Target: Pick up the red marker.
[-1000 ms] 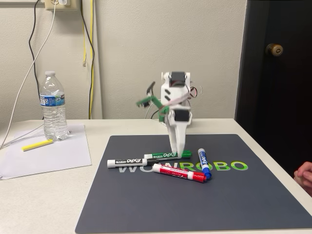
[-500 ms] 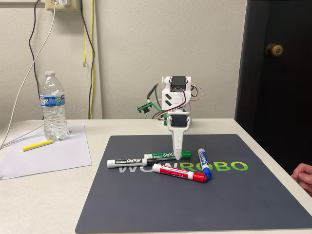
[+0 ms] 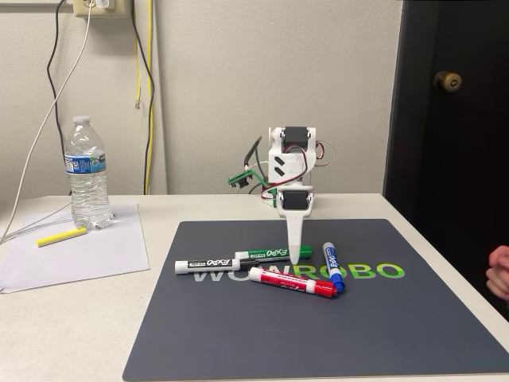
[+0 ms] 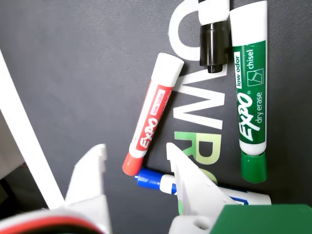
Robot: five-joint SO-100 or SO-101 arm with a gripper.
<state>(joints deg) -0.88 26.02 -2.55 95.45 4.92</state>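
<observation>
The white gripper points straight down over the middle of the dark mat, its tip low by the green marker. In the wrist view the gripper has its two fingers parted, holding nothing, with the red cap end of the red marker lying in the gap between them. The red marker lies flat on the mat near its centre, just in front of the green one, its red cap touching the blue marker, which angles toward the mat's right edge. A black marker lies to the left of the green one in the fixed view. Off the mat, near the table's left edge, a water bottle stands on a white sheet of paper beside a yellow highlighter.
</observation>
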